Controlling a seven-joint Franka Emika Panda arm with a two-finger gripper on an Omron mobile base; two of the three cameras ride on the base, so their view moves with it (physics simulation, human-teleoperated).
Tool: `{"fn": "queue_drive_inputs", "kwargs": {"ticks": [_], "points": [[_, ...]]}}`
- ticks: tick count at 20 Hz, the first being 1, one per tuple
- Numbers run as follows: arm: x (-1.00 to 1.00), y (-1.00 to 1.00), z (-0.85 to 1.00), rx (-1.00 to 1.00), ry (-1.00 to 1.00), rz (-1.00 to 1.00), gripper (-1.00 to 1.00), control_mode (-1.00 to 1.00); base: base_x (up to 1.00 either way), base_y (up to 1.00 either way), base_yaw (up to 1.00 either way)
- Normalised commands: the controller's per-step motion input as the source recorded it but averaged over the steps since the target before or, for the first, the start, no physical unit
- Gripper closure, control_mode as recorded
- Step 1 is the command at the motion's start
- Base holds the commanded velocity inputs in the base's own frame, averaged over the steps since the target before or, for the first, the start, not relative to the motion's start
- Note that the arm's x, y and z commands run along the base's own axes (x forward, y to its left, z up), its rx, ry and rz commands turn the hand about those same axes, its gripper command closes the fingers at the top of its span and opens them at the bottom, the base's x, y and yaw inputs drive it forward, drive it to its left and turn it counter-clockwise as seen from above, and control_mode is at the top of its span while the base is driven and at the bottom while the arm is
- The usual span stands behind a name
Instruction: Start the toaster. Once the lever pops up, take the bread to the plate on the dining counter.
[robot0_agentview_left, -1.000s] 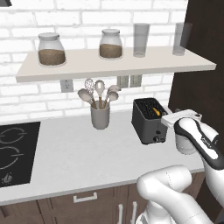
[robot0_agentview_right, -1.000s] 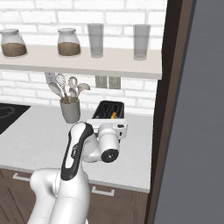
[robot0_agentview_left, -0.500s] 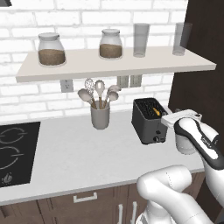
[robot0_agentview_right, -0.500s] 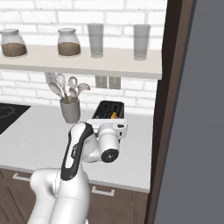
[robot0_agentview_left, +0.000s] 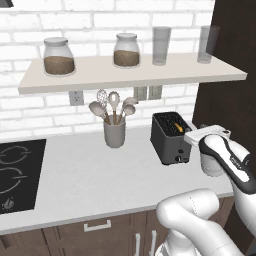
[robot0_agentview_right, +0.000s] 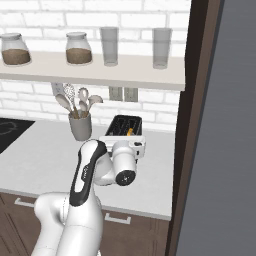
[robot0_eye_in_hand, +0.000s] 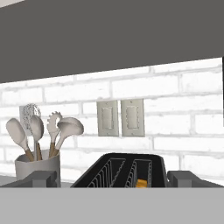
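Bread (robot0_eye_in_hand: 141, 183) low in toaster (robot0_agentview_left: 169, 138) slot, utensils in cup (robot0_agentview_left: 114, 133)

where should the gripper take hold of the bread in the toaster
By its top edge, coming straight down from above. The bread stands on edge deep in one slot of the toaster, just a small golden bit showing, so the sides are walled in. The open gripper likely needs one finger on each flat face.

A black toaster (robot0_agentview_left: 169, 138) sits on the white counter (robot0_agentview_left: 85, 185) with a bit of yellow bread (robot0_agentview_left: 178, 128) showing in its slot. The robot's white hand (robot0_agentview_left: 212, 151) hangs just to its right. A grey utensil cup (robot0_agentview_left: 114, 133) stands left of it, a black cooktop (robot0_agentview_left: 17, 175) farther left. Two jars and two glasses line the shelf (robot0_agentview_left: 125, 72) above.
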Motion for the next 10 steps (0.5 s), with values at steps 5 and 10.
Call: {"fn": "queue_drive_inputs", "kwargs": {"ticks": [5,10], "points": [[0.0,0.0,0.0,0.0,0.0,0.0,-1.0,-1.0,0.0,0.0,0.0],[0.0,0.0,0.0,0.0,0.0,0.0,-1.0,-1.0,0.0,0.0,0.0]]}}
